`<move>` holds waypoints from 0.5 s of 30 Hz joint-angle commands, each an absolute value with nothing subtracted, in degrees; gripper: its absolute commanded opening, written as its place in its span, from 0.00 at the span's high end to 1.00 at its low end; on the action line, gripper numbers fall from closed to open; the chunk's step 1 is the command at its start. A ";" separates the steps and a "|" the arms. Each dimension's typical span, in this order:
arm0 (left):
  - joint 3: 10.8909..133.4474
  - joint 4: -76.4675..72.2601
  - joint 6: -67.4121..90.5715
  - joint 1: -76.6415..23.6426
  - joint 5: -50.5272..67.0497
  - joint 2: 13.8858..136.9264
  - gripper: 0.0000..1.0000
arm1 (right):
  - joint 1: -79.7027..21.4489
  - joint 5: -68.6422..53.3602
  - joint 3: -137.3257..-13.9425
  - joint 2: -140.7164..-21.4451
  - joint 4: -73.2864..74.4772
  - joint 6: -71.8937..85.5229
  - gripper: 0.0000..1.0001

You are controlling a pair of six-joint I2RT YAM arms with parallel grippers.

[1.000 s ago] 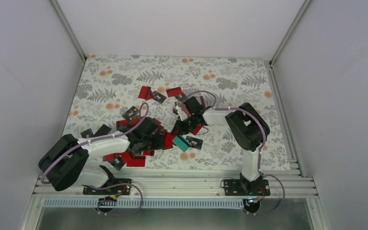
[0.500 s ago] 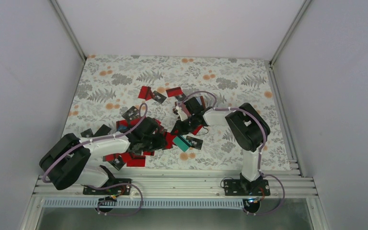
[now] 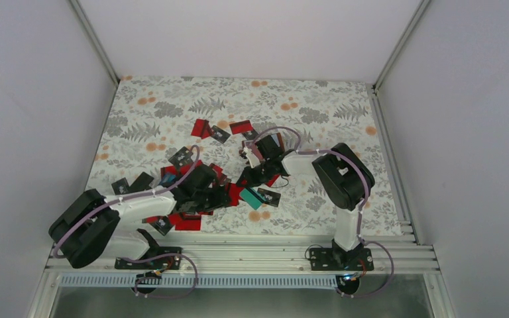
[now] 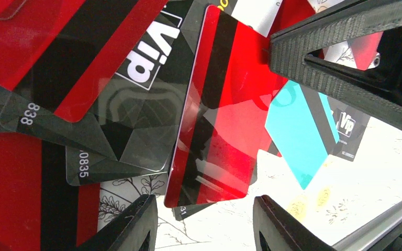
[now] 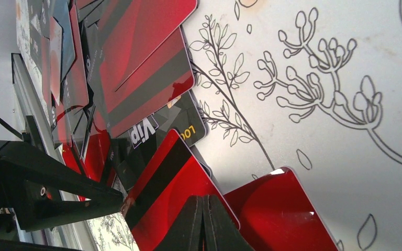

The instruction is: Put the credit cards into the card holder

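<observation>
From above, the credit cards (image 3: 187,224) lie in a messy heap in the middle of the worktop (image 3: 172,106), a bit nearer its near edge. Both arms lean into that heap, so your left pincer (image 3: 217,196) and right pincer (image 3: 248,177) sit close to each other. The card holder (image 3: 276,140) is hard to find. A small brown and grey shape just behind the right wrist, toward the far edge, may be it, but you cannot be sure from here. In the left wrist view, the left pincer's two fingers (image 4: 136,225) stand apart with nothing between them. A red card (image 4: 220,104) with a black stripe hangs just past their tips, and the right pincer touches that card's far edge. A teal card (image 4: 298,130) and a black card (image 4: 136,104) lie under it. In the right wrist view, the right pincer (image 5: 204,222) is closed tight with its tip on the edge of the same red card. You cannot tell if it pinches the card or only presses on it. The step looks like getting this one card free. Go slow and take just this card. Let the left fingers close on its free edge only when it sits well between them. Watch that the cards below do not slide along.
</observation>
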State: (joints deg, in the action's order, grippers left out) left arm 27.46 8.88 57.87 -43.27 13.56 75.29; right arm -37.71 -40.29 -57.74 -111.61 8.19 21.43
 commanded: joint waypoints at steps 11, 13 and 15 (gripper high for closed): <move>27.80 8.91 60.62 -43.33 12.53 71.58 0.54 | -38.23 -34.18 -54.20 -113.32 11.72 22.26 0.95; 28.90 12.77 60.31 -43.34 10.89 71.61 0.54 | -38.23 -34.33 -54.02 -113.27 11.61 22.25 0.95; 29.65 16.49 59.98 -43.38 9.83 71.45 0.53 | -38.23 -34.32 -53.82 -113.15 11.52 22.24 0.95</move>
State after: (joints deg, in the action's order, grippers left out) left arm 27.62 10.00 59.61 -43.27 12.56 72.29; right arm -37.71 -40.32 -56.82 -111.37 6.63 22.37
